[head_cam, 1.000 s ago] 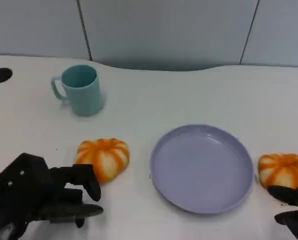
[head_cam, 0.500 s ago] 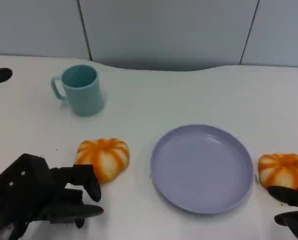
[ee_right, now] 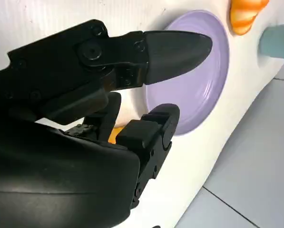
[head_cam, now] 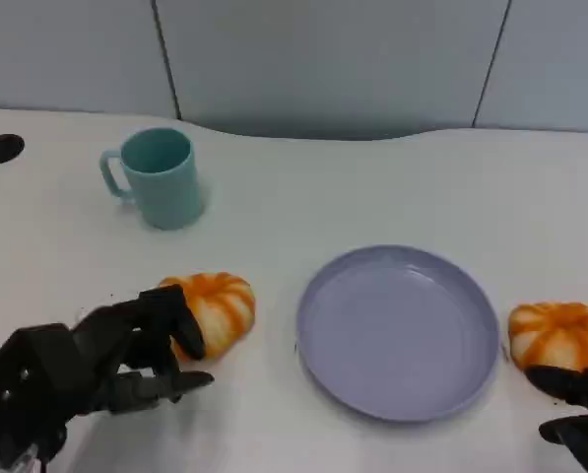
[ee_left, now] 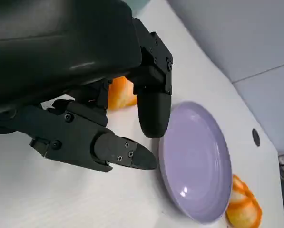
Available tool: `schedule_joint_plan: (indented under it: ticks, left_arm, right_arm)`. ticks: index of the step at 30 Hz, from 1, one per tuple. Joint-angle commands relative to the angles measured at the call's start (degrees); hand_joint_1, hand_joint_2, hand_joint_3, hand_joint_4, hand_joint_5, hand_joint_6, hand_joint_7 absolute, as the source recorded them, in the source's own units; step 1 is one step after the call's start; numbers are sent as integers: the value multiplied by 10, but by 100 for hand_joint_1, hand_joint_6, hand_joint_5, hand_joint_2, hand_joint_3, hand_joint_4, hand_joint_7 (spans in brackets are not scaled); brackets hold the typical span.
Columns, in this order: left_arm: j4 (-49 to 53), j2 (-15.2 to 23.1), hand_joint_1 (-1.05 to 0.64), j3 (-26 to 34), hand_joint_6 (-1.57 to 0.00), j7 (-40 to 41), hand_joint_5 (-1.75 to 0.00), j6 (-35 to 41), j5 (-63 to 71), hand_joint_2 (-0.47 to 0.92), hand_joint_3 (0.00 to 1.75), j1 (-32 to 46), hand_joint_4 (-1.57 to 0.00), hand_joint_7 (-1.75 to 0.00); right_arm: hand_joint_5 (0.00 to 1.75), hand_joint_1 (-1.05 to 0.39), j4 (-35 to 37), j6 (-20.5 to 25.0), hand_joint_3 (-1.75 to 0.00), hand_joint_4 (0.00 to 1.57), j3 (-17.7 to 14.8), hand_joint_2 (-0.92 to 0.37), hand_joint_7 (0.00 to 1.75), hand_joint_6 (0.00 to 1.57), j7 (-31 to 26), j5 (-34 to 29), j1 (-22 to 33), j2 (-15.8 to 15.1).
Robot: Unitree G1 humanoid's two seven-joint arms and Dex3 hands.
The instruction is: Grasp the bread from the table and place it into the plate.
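bread (head_cam: 211, 307) | left of plate (head_cam: 399, 331) | left hand (head_cam: 87, 370) fingers (head_cam: 180, 323) just beside it

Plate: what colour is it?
The plate is plain pale lilac, with no pattern; the head view shows it best.

left bread (head_cam: 220, 307): near side tucked behind left hand (head_cam: 97, 360)
right hand (head_cam: 574, 414): mostly chopped off at the frame corner
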Motion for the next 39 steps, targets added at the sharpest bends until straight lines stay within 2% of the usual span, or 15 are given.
schedule_joint_plan:
  ticks: [1,4,7,8,9,12,13,15,21,25,29,37,39]
  left_arm:
    - [8,33,-35,-9,-38,82,-175,-115,116,92,16,-22,-56,-175]
    - [-11,64,-36,-22,-40,155,-175,-146,240,92,11,-44,-57,-175]
    - [-46,96,-44,-36,-36,159,-175,-125,308,92,7,-63,-51,-170]
    - [-59,110,-51,-42,-29,147,-168,-116,327,92,7,-72,-39,-157]
    - [-72,124,-57,-47,-28,136,-154,-108,342,92,8,-79,-32,-137]
    - [-117,156,-72,-58,-43,92,-81,-75,371,92,3,-92,-23,-31]
    - [-134,165,-74,-63,-45,73,-70,-61,379,92,2,-95,-24,-17]
    - [-164,177,-78,-72,-32,44,-54,-36,394,92,1,-99,-12,-4]
    - [-216,181,-74,-102,-21,4,-45,14,438,82,0,-106,-1,0]
    - [-226,171,-65,-135,-19,-40,-37,55,461,72,0,-123,0,0]
    - [-214,155,-66,-163,-17,-72,-30,91,474,71,1,-141,0,0]
    - [-115,105,-68,-205,-15,-70,-24,151,490,72,0,-196,0,0]
    - [-49,77,-68,-221,-15,-52,-23,169,498,72,0,-228,0,-1]
  right_arm:
    - [71,-41,3,-4,-38,50,2,-92,0,70,-8,-9,-6,-1]
    - [72,-42,9,-8,-37,51,6,-92,1,71,-13,-19,-12,0]
    - [72,-41,14,-16,-37,51,11,-92,1,71,-17,-26,-14,1]
    - [72,-40,15,-17,-37,51,11,-92,1,71,-17,-25,-15,1]
    - [72,-40,14,-17,-37,51,13,-92,1,72,-18,-25,-15,2]
    - [74,-41,10,-13,-37,51,15,-92,1,72,-18,-24,-14,4]
    - [74,-41,7,-8,-37,51,16,-92,1,72,-17,-22,-14,5]
    - [74,-41,1,2,-37,50,16,-92,1,72,-18,-20,-13,9]
    - [76,-41,3,-4,-37,51,18,-92,1,72,-16,-23,-16,12]
    - [77,-41,6,-11,-38,50,20,-92,1,72,-17,-25,-17,13]
    - [78,-42,2,-7,-38,49,20,-92,1,72,-16,-25,-16,13]
    - [78,-42,-5,-4,-39,47,18,-92,0,71,-15,-25,-12,11]
    - [78,-42,-9,1,-39,46,18,-92,0,71,-16,-29,-10,10]
